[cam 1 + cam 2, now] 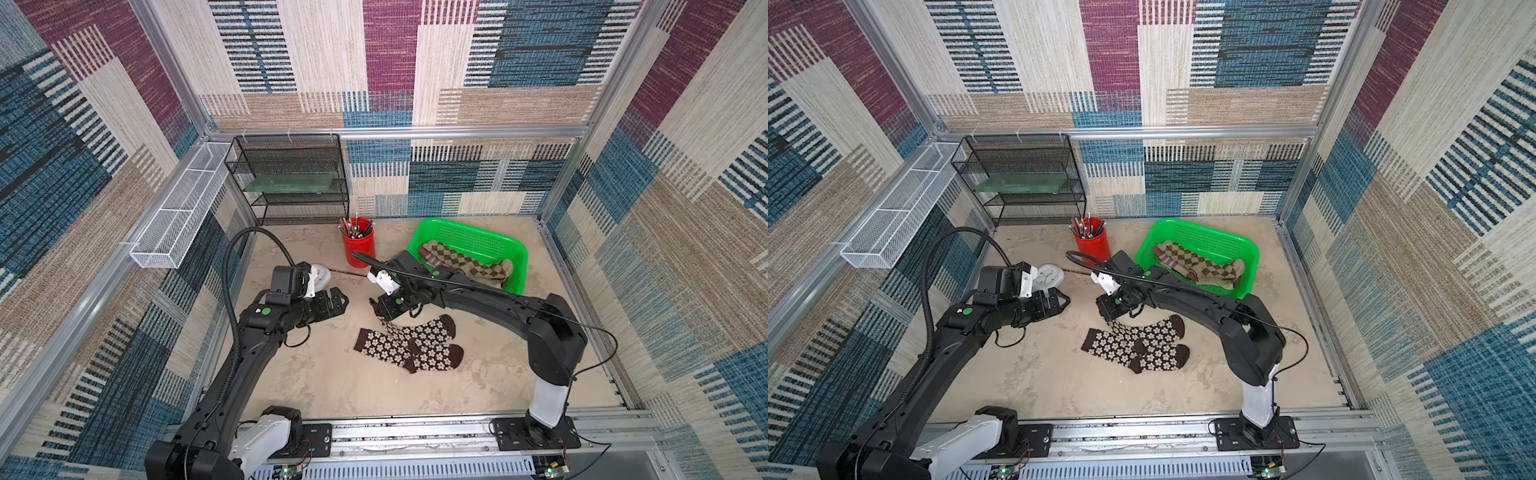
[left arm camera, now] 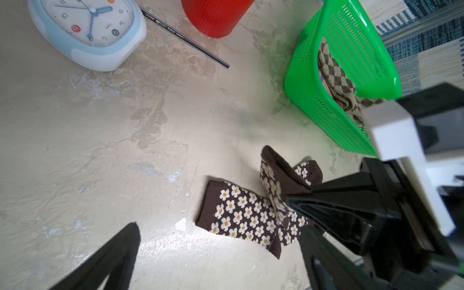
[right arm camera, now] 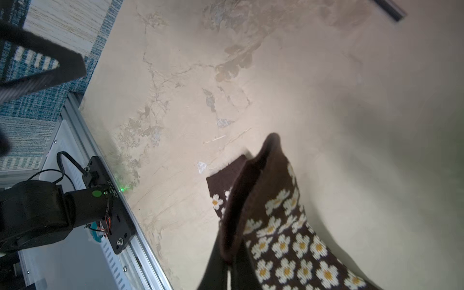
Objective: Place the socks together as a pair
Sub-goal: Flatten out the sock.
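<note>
Black left gripper (image 1: 337,301) hovers with fingers spread beside the clock (image 1: 320,276). Mid-table one flowered sock (image 1: 386,348) lies flat; the right gripper (image 1: 380,312) pinches the cuff of its twin (image 1: 430,330), draped across it. Pairing looks underway; next, cuffs need lining up before release. The right arm covers part of the checked socks (image 1: 461,259) in the basket (image 1: 469,227)
</note>
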